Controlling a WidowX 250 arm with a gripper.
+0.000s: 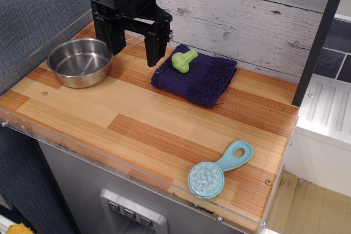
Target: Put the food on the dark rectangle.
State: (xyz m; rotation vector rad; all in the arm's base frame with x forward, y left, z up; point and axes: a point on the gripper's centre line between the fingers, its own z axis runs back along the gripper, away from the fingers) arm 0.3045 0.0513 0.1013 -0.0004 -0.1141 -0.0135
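Observation:
The food, a small light-green toy broccoli (184,60), lies on the far left part of the dark purple-navy fuzzy cloth (198,78). The cloth lies flat on the wooden counter near the back wall. My black gripper (134,47) hangs open and empty above the counter, between the steel pan and the cloth, to the left of the broccoli and apart from it. Its two fingers (154,47) point down with a wide gap between them.
A shiny steel pan (80,61) sits at the back left, its handle running behind the gripper. A light-blue round brush with a handle (216,171) lies near the front right edge. A clear acrylic lip runs along the counter's front.

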